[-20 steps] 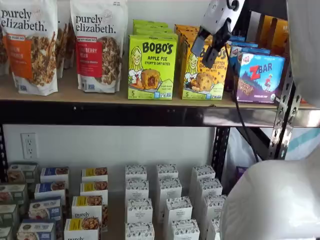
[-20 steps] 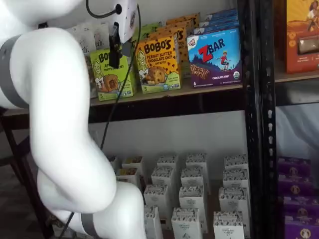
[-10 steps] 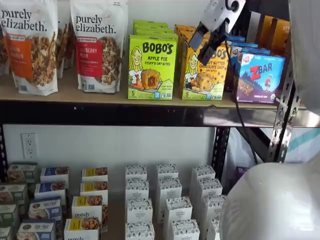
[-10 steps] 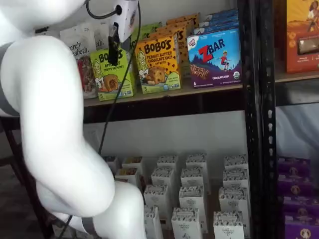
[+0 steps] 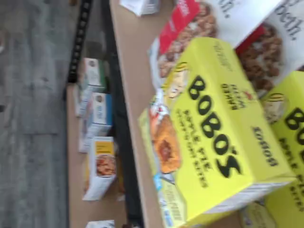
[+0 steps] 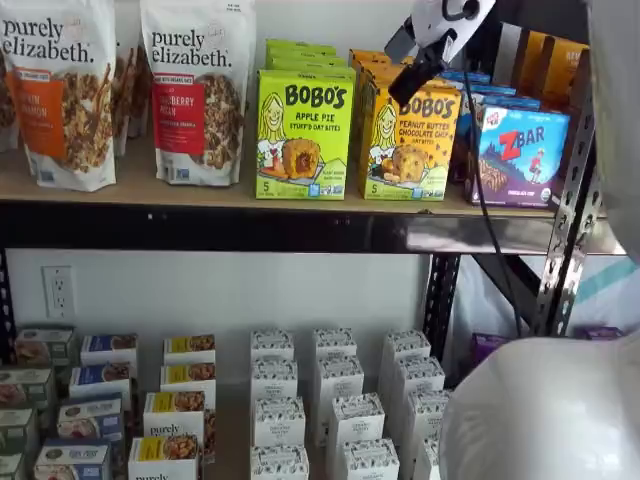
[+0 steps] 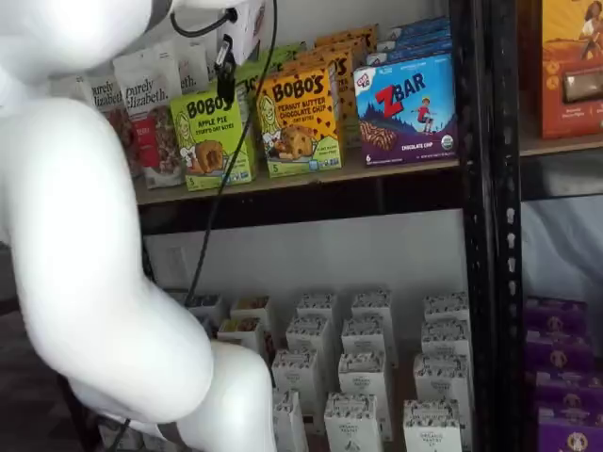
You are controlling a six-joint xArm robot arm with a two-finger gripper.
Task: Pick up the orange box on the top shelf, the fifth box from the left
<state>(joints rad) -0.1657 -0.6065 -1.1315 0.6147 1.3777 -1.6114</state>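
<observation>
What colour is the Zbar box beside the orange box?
Blue and purple, with a red Z; the Zbar box shows best in a shelf view.

A yellow-orange box (image 6: 405, 142) stands upright at the front edge of the top shelf (image 6: 200, 190), its face turned outward. Black lettering reads "BOBO'S Peanut Butter Chocolate Chip", above a cartoon blonde girl and a cookie-like bite. More boxes of the same kind stand in a row behind it. The shelf is a light tan wooden board with a glossy black front rail. Both shelf views show the box (image 7: 300, 121) resting on the shelf (image 7: 396, 168).
</observation>
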